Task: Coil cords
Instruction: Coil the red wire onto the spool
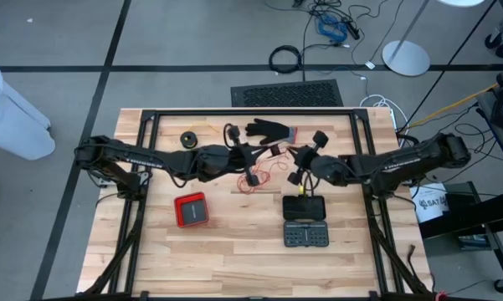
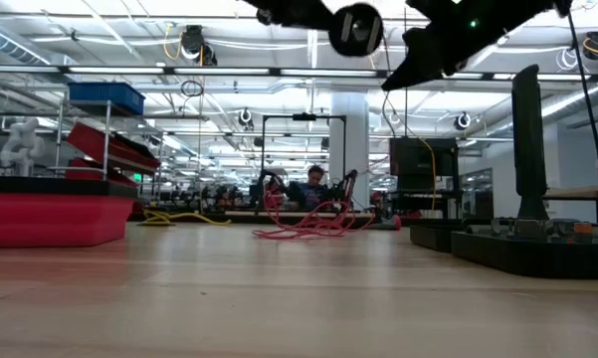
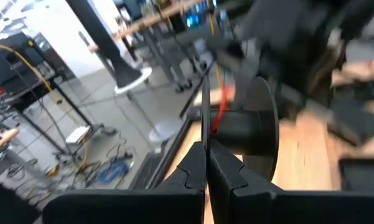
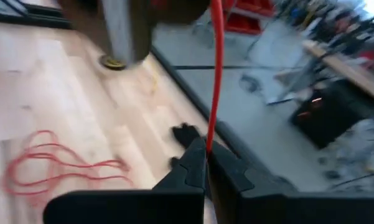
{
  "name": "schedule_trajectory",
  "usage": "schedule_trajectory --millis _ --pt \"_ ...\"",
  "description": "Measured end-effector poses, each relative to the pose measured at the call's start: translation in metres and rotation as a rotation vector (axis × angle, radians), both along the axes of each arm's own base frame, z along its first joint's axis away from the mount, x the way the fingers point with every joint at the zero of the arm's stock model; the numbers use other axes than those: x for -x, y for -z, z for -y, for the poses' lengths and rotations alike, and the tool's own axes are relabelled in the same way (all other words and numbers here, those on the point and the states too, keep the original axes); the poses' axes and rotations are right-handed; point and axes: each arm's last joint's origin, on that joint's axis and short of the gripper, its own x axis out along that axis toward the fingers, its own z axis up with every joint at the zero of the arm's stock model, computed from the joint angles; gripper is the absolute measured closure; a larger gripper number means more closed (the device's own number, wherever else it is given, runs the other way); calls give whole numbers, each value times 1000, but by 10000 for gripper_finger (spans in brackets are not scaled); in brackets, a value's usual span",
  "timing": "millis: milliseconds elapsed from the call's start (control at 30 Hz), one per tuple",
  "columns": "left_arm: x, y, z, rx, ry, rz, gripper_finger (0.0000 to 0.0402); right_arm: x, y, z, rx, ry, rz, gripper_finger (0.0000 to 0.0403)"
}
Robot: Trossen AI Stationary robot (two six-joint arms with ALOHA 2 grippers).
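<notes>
A thin reddish-orange cord runs from a black spool, held above the table's middle, to my right gripper, which is shut on it. The rest of the cord lies in loose loops on the wood. My left gripper is shut at the spool. The two grippers face each other, left gripper and right gripper, close together. A small round black cord bundle lies flat at the far left. My left gripper pinches a thin dark edge of the spool, seemingly its near flange, between its two shut fingers, coming about level from the table's left. The spool is lifted clear of the table, with red cord on its core. My right gripper pinches a single strand of the red cord between its shut fingertips, slanting slightly down from the table's right. From the fingers the strand runs straight and taut toward the spool.
A black glove with a red cuff lies by the far edge. A red box sits near left. Two black cases sit near right of centre. A black metal frame borders the table.
</notes>
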Motion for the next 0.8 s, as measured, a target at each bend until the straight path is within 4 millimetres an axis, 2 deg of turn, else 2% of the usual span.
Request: schedule_trajectory --millis 167,333,467,633,800 --pt "-2 -12 -3 33 32 142 402 -15 2 2 -19 -62 69 403" --pt "-3 -14 -10 30 -14 187 402 -26 -4 1 4 -100 172 403" --pt "-10 -5 -17 20 -61 184 402 -33 -7 0 5 -127 252 403" --pt "-22 7 -23 1 -84 200 401 -38 -3 0 5 -123 263 397" --pt "-29 22 -28 -49 -128 137 401 -41 1 0 -13 -112 276 389"
